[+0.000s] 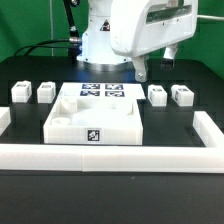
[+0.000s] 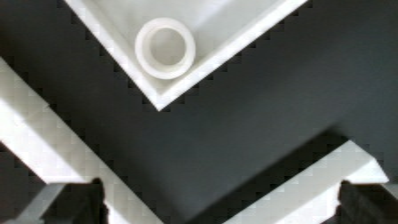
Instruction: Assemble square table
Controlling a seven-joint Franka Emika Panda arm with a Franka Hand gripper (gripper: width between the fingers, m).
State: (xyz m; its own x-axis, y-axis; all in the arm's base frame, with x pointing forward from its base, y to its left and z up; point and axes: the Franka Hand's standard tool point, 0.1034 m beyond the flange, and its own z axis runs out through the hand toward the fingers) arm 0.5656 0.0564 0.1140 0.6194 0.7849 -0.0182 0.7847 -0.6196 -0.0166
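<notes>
The square table's top, a white slab (image 1: 93, 118) with a raised rim and a tag on its front edge, lies mid-table. Two white tagged legs (image 1: 20, 93) (image 1: 46, 92) stand at the exterior view's left of it, and two more (image 1: 157, 95) (image 1: 182, 95) at its right. My gripper (image 1: 148, 66) hangs above the table in front of the right-hand legs, apart from all parts. In the wrist view one corner of the slab (image 2: 214, 40) shows with a round screw hole (image 2: 166, 47). The gripper (image 2: 214, 205) is open and empty, with its dark fingers (image 2: 63, 205) spread wide.
The marker board (image 1: 103, 91) lies flat just behind the slab. A long low white border wall (image 1: 110, 155) runs along the front and up both sides; white strips of it (image 2: 36, 130) cross the wrist view. The robot's base (image 1: 100, 45) stands at the back.
</notes>
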